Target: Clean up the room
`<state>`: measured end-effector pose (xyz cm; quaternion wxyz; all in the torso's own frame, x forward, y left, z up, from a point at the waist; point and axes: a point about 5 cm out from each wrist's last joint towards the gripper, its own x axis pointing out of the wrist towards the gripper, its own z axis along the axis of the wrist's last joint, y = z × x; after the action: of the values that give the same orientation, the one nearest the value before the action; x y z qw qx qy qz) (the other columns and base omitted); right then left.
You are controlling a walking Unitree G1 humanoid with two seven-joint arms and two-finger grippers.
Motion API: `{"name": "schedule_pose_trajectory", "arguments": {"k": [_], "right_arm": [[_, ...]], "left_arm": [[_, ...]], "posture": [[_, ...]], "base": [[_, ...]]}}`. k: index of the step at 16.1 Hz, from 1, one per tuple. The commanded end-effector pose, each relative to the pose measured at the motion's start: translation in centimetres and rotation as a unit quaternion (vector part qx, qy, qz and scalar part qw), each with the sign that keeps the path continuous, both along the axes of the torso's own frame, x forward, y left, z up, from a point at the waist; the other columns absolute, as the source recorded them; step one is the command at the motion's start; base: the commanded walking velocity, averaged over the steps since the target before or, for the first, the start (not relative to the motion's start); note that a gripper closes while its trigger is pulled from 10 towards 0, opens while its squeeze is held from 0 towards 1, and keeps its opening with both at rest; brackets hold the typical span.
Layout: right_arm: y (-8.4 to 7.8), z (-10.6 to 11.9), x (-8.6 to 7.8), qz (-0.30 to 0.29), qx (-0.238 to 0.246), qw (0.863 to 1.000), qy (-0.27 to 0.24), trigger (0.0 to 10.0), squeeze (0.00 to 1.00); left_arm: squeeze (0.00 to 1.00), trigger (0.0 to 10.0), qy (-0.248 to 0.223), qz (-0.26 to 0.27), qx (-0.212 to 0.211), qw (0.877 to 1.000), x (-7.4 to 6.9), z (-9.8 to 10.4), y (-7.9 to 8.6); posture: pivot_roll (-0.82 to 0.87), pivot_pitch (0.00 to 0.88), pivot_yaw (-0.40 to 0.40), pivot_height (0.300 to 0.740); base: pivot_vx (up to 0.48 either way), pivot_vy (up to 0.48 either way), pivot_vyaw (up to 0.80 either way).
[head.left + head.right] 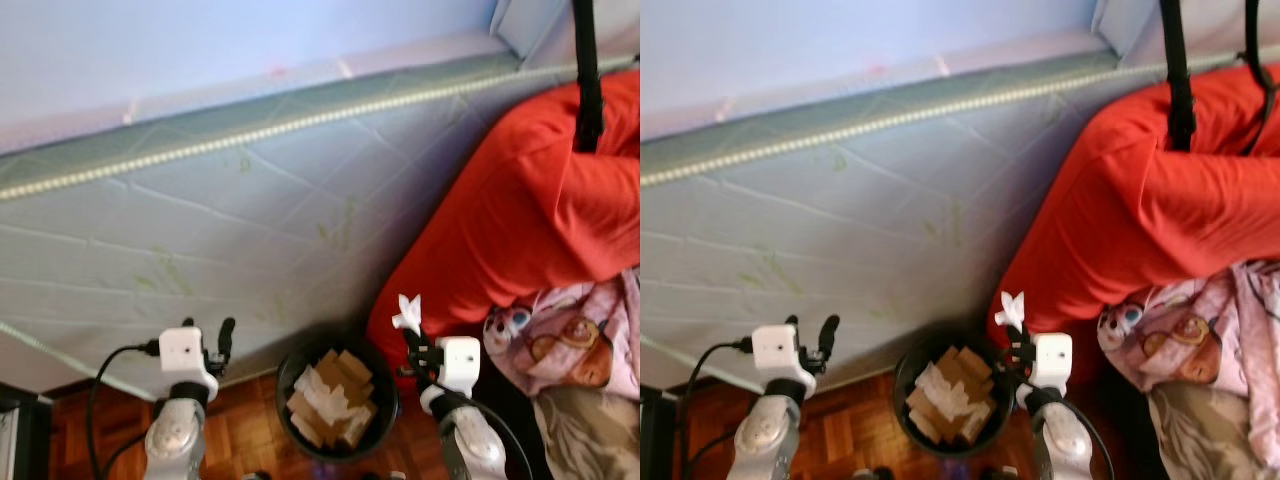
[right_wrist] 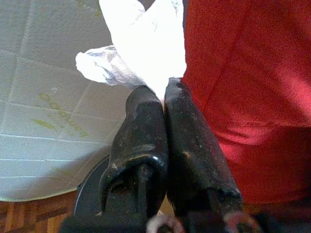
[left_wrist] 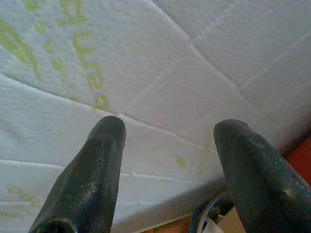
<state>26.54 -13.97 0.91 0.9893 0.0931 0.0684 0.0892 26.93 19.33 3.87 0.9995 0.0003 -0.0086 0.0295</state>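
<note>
A black waste bin [image 1: 337, 403] stands on the wooden floor between my two arms, holding crumpled brown and white paper. My right gripper [image 1: 410, 335] is shut on a white crumpled tissue [image 1: 406, 313], held just right of the bin's rim and in front of the red bedding. In the right wrist view the tissue [image 2: 141, 48] sticks out past the closed fingertips [image 2: 165, 92]. My left gripper [image 1: 208, 332] stands open and empty to the left of the bin, facing the upright mattress; its fingers [image 3: 92, 174] are spread apart.
A pale quilted mattress [image 1: 220, 210] leans against the wall behind the bin. A red duvet [image 1: 530, 210] bulges at the right, with pink printed cloth [image 1: 570, 340] below it. Black straps [image 1: 587, 70] hang at the top right. Wooden floor [image 1: 250, 430] shows below.
</note>
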Motion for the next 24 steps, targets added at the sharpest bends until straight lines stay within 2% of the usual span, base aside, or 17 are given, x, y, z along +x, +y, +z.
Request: {"name": "schedule_pose_trajectory", "arguments": {"k": [1,2,6,8,10,17,19,24], "right_arm": [[0.0,-0.3,-0.4,-0.005,-0.003,1.000,0.009,10.0,0.00],[-0.3,0.0,-0.3,-0.008,-0.004,1.000,0.005,10.0,0.00],[-0.3,0.0,-0.3,0.002,-0.010,1.000,0.008,10.0,0.00],[0.0,-0.2,-0.1,0.016,-0.020,0.999,0.027,10.0,0.00],[0.1,0.0,0.0,0.022,-0.023,0.999,0.018,10.0,0.00],[0.5,-0.1,0.3,0.033,-0.024,0.999,0.032,10.0,0.00],[0.5,-0.2,0.2,0.037,-0.030,0.998,0.036,10.0,0.00],[0.7,-0.5,0.3,0.043,-0.031,0.997,0.049,10.0,0.00]], "left_arm": [[0.00,10.0,0.015,-0.003,0.005,1.000,-0.4,-0.4,-0.1],[0.00,10.0,0.016,-0.011,0.005,1.000,0.1,-0.3,-0.5],[0.00,10.0,0.007,-0.011,0.003,1.000,0.5,0.6,-0.8],[0.00,10.0,0.004,-0.003,0.001,1.000,0.4,0.7,-0.6],[0.00,10.0,0.007,-0.002,0.002,1.000,0.1,0.6,-0.5],[0.00,10.0,0.007,0.005,-0.002,1.000,0.1,0.8,-0.5],[0.00,10.0,0.008,0.004,-0.003,1.000,0.1,0.8,-0.8],[0.00,10.0,0.012,0.008,-0.006,1.000,-0.1,0.7,-0.8]], "posture": [[0.01,0.262,0.015,0.710],[0.01,0.265,0.010,0.691],[0.02,0.284,-0.011,0.691],[0.02,0.291,-0.012,0.686],[0.03,0.287,-0.020,0.666],[0.03,0.290,-0.031,0.666],[0.02,0.299,-0.036,0.647],[0.03,0.307,-0.046,0.647]], "base": [[0.000,0.000,0.00],[0.000,0.000,0.00],[0.000,0.000,0.00],[0.000,0.000,0.00],[0.000,0.000,0.00],[0.000,0.000,0.00],[0.000,0.000,0.00],[0.000,0.000,0.00]]}}
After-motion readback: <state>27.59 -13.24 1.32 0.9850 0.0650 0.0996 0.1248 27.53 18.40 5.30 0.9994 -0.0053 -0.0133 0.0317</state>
